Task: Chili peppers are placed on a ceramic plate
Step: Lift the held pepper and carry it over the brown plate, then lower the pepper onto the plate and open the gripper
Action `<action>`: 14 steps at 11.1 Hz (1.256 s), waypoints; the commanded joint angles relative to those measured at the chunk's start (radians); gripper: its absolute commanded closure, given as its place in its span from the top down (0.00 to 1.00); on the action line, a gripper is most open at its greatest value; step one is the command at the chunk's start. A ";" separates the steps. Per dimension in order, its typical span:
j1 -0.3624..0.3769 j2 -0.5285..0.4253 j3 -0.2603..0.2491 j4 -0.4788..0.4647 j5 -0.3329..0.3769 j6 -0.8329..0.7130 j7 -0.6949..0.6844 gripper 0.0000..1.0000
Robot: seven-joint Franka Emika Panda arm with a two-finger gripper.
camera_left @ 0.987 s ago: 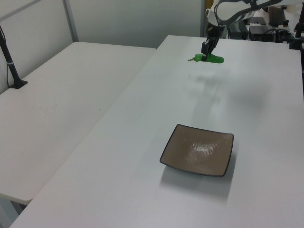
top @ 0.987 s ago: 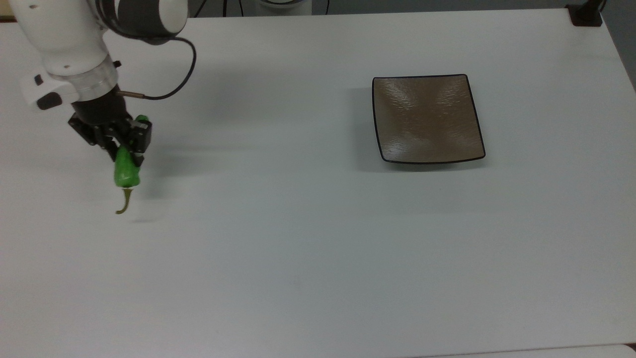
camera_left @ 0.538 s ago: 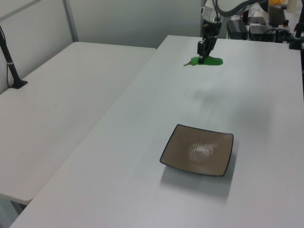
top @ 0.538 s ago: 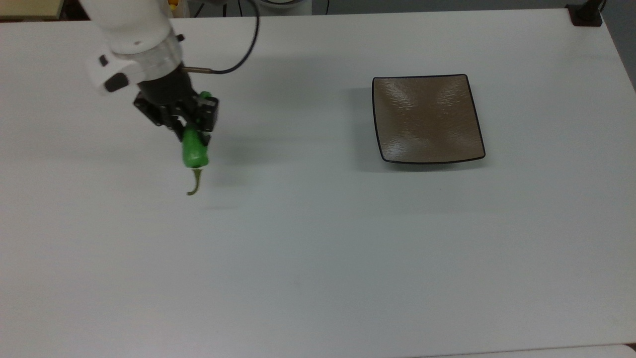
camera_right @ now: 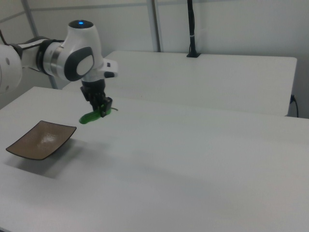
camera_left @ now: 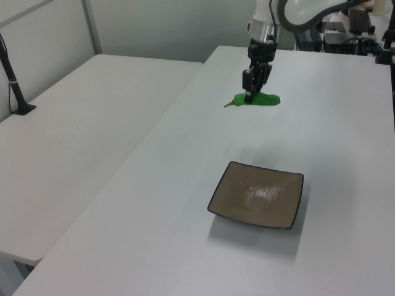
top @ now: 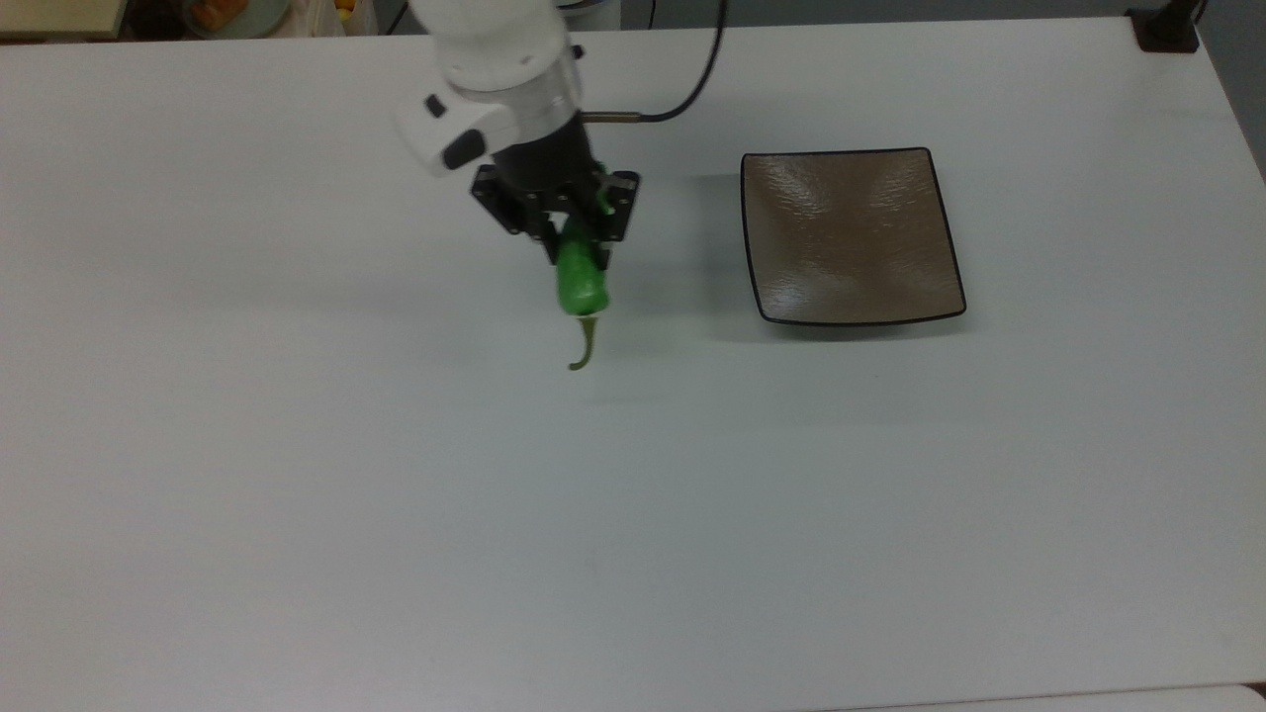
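Mid-transfer: the tool (top: 577, 237) pinches the chili pepper (top: 580, 281) above the desk (top: 396, 514); next, carry it over the ceramic plate (top: 851, 237) and release.

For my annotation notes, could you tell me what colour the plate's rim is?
Black, a thin line around the brown ceramic plate; clearest in the top view.

From my screens I see a broad white counter (top: 633, 514), matte and evenly lit with only soft shadows. In the left view a second white table (camera_left: 80, 142) stands just beside it, a narrow seam between them, with a black post (camera_left: 13, 80) clamped at its far edge. Pale grey wall panels (camera_right: 231, 24) with thin metal uprights (camera_right: 155, 25) close the room behind. Dark equipment (camera_left: 336, 40) sits past the counter's far end.
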 commanded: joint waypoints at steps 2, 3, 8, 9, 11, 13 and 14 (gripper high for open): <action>0.082 -0.044 0.076 -0.039 -0.001 0.005 0.131 0.24; 0.098 -0.051 0.092 -0.043 -0.003 0.007 0.162 0.25; 0.216 -0.036 0.170 -0.097 -0.053 0.083 0.276 0.29; 0.248 -0.028 0.172 -0.128 -0.079 0.106 0.289 0.32; 0.276 -0.021 0.172 -0.154 -0.120 0.126 0.303 0.54; 0.273 -0.022 0.172 -0.145 -0.120 0.124 0.308 1.00; 0.271 -0.022 0.170 -0.145 -0.123 0.125 0.303 1.00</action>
